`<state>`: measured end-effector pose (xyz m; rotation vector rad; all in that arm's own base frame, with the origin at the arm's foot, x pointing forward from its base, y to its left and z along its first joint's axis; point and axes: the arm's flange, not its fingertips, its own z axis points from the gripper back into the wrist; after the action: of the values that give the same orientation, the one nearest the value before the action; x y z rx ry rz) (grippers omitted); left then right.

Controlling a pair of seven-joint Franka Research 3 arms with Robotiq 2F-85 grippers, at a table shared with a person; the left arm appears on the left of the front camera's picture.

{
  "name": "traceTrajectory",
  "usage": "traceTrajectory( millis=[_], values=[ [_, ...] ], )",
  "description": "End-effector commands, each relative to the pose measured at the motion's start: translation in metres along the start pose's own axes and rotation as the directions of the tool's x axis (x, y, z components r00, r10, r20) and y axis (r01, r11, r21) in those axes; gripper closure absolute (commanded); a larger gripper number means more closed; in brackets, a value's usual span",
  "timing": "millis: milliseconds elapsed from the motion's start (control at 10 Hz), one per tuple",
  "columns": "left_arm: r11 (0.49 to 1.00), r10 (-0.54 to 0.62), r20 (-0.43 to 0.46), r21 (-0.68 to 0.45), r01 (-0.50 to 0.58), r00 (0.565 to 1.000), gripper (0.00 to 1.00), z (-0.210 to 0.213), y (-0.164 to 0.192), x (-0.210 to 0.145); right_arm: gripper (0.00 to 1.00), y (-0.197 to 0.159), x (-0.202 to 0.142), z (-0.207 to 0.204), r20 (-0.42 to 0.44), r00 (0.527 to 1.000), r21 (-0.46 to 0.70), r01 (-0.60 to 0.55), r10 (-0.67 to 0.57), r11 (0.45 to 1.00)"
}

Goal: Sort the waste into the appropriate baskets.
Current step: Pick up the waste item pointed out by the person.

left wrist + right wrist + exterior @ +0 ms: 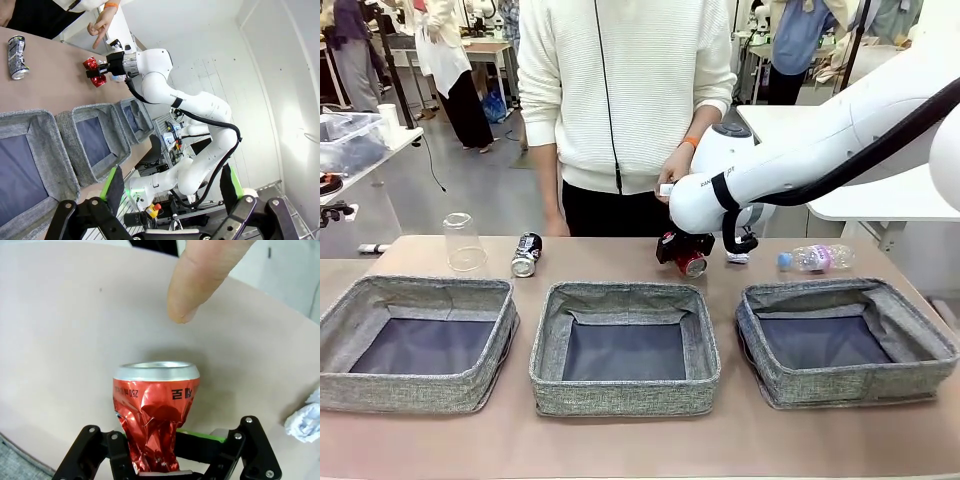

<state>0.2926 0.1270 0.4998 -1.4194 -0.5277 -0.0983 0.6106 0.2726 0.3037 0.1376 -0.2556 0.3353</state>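
My right gripper (686,252) is shut on the crushed red can (693,264) at the far middle of the table, just behind the middle basket (548,345). In the right wrist view the red can (155,410) stands between the fingers of my right gripper (172,455), with the crumpled paper wad (305,421) to its right. A black-and-silver can (526,254) and a clear cup (464,243) sit behind the left basket (420,290). The pink-labelled bottle (817,259) lies behind the right basket (840,291). My left gripper (170,176) is open and holds nothing.
A person stands at the far side of the table, a hand (676,166) hanging just above my right gripper; a finger (200,280) points down close to the can. The tabletop (620,445) in front of the baskets is bare.
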Motion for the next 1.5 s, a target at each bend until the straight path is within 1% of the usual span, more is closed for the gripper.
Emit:
traceTrajectory(
  millis=[0, 100, 200, 300, 400, 500, 600, 700, 800, 900, 1000, 1100, 1200, 1300, 1400],
  values=[
    [1.000, -0.020, 0.008, -0.017, 0.020, 1.000, 0.00, 0.000, -0.002, 0.001, 1.00, -0.015, -0.018, 0.034, -0.031, 0.999, -0.074, -0.012, 0.010, 0.997],
    [1.000, -0.020, 0.008, -0.017, 0.020, 1.000, 0.00, 0.000, -0.002, 0.001, 1.00, -0.032, -0.038, 0.077, -0.101, 0.993, -0.065, -0.063, 0.056, 0.996],
    [1.000, -0.020, 0.008, -0.017, 0.020, 1.000, 0.00, 0.000, -0.002, 0.001, 1.00, -0.050, -0.076, 0.139, -0.145, 0.989, -0.139, 0.006, -0.026, 0.990],
    [1.000, -0.020, 0.008, -0.017, 0.020, 1.000, 0.00, 0.000, -0.002, 0.001, 1.00, -0.052, -0.117, 0.192, -0.146, 0.983, -0.144, 0.089, -0.111, 0.985],
    [1.000, -0.020, 0.008, -0.017, 0.020, 1.000, 0.00, 0.000, -0.002, 0.001, 1.00, -0.036, -0.156, 0.232, -0.082, 0.986, -0.090, 0.137, -0.144, 0.987],
    [1.000, -0.020, 0.008, -0.017, 0.020, 1.000, 0.00, 0.000, -0.002, 0.001, 1.00, -0.010, -0.189, 0.260, 0.033, 0.986, -0.035, 0.164, -0.163, 0.986],
    [1.000, -0.020, 0.008, -0.017, 0.020, 1.000, 0.00, 0.000, -0.002, 0.001, 1.00, 0.018, -0.219, 0.272, 0.029, 0.972, -0.088, 0.233, -0.231, 0.968],
    [1.000, -0.020, 0.008, -0.017, 0.020, 1.000, 0.00, 0.000, -0.002, 0.001, 1.00, 0.032, -0.233, 0.271, -0.018, 0.973, -0.125, 0.224, -0.228, 0.966],
    [1.000, -0.020, 0.008, -0.017, 0.020, 1.000, 0.00, 0.000, -0.002, 0.001, 1.00, 0.033, -0.229, 0.267, -0.018, 0.974, -0.103, 0.225, -0.228, 0.969],
    [1.000, -0.020, 0.008, -0.017, 0.020, 1.000, 0.00, 0.000, -0.002, 0.001, 1.00, 0.010, -0.218, 0.277, -0.006, 0.980, -0.089, 0.196, -0.197, 0.977],
    [1.000, -0.020, 0.008, -0.017, 0.020, 1.000, 0.00, 0.000, -0.002, 0.001, 1.00, 0.010, -0.218, 0.277, -0.006, 0.980, -0.089, 0.196, -0.197, 0.977],
    [1.000, -0.020, 0.008, -0.017, 0.020, 1.000, 0.00, 0.000, -0.002, 0.001, 0.95, 0.032, -0.240, 0.283, 0.004, 0.979, -0.110, 0.202, -0.203, 0.973],
    [1.000, -0.020, 0.008, -0.017, 0.020, 1.000, 0.00, 0.000, -0.002, 0.001, 0.95, 0.036, -0.212, 0.249, -0.063, 0.955, 0.049, 0.291, -0.288, 0.955],
    [1.000, -0.020, 0.008, -0.017, 0.020, 1.000, 0.00, 0.000, -0.002, 0.001, 0.95, 0.070, -0.187, 0.260, -0.042, 0.960, 0.053, 0.280, -0.278, 0.958],
    [1.000, -0.020, 0.008, -0.017, 0.020, 1.000, 0.00, 0.000, -0.002, 0.001, 0.95, 0.108, -0.164, 0.284, -0.079, 0.952, 0.048, 0.298, -0.294, 0.953]
  ],
)
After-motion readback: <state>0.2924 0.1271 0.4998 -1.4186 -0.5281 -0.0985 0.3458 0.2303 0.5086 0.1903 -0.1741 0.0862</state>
